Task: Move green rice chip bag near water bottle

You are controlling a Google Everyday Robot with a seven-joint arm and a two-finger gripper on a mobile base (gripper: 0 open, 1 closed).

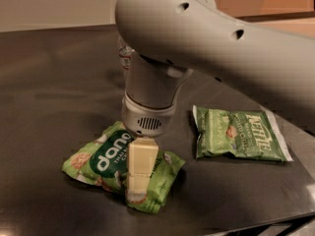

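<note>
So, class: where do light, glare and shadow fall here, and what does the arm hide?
Camera view: soft glare on the dark table at far left; the pale arm, brightest on top, hides most of the water bottle; the gripper is down on the green rice chip bag, dark shadow under the bag's near edge.

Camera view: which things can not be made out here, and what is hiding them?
The water bottle: almost all hidden behind the arm; only a sliver shows.
The green rice chip bag: its middle is covered by the gripper.
Whether the gripper grips the bag: cannot tell.
</note>
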